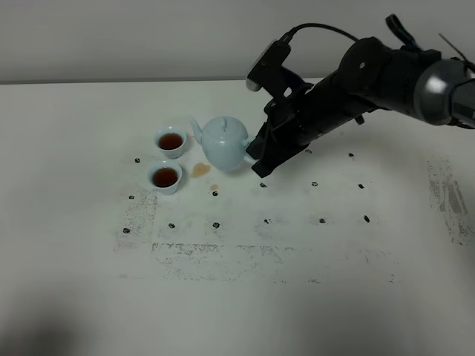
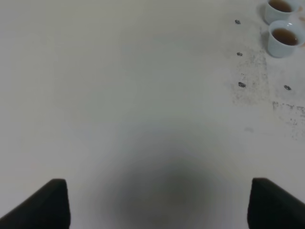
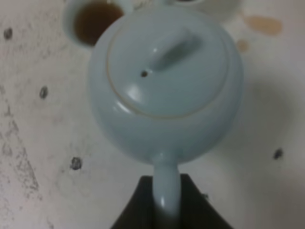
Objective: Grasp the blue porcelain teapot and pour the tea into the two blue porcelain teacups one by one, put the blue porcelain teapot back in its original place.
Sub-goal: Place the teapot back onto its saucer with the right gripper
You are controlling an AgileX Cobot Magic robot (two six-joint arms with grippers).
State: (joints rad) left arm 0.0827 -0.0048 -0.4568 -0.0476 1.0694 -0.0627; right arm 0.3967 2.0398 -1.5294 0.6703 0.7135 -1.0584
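While the teapot (image 1: 225, 142) hangs above the counter (image 1: 312, 282) beside two filled cups (image 1: 171, 140), its handle clamped in the closed right tool (image 3: 167, 200), a tip or further spill is risked if release is jerked; left tool (image 2: 159, 205) is held open.

R gripper (image 3: 167, 202) clamps teapot (image 3: 167, 90) handle; lid w/ vent hole on. Teacup (image 3: 95, 19) of tea beyond, brown spill (image 3: 263, 25) nearby.
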